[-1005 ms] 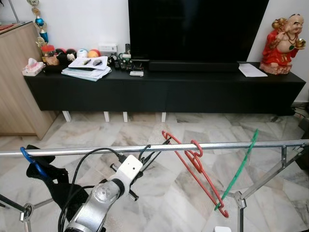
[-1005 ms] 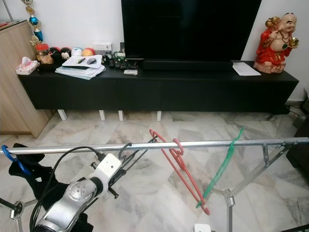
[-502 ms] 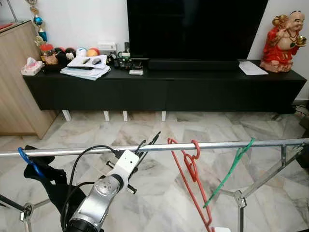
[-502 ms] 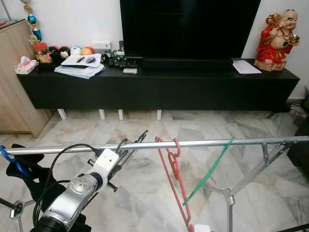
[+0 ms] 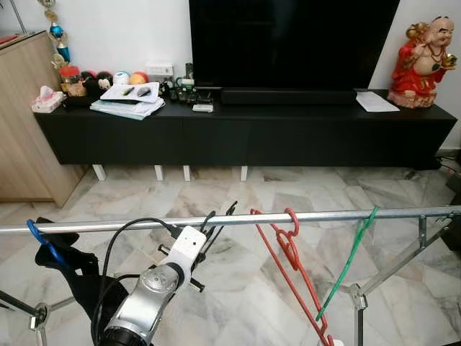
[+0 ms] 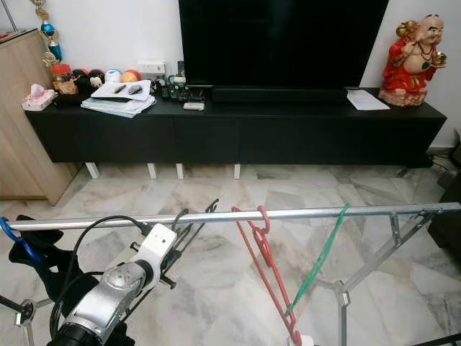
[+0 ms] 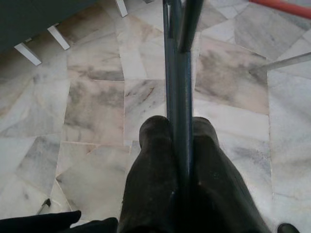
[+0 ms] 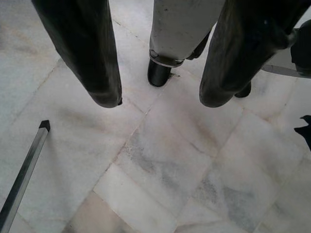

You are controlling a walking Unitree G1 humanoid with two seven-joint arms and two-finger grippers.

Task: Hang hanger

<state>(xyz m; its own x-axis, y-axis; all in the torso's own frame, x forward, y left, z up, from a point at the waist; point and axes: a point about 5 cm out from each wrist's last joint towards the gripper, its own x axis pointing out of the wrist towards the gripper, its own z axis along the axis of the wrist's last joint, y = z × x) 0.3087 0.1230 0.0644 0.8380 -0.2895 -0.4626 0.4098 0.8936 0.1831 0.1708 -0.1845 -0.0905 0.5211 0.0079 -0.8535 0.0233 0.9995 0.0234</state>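
Two left claw [image 7: 181,145] fingers pinch a hanger [image 7: 177,73].

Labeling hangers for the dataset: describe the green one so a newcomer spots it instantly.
Find the long metal rail of the drying rack that runs across the foreground, in front of the black TV cabinet. Follow it toward the robot's right, past the red hanger; the green hanger hooks on next. It is the thin, bright green one, nearest the rail's right end.
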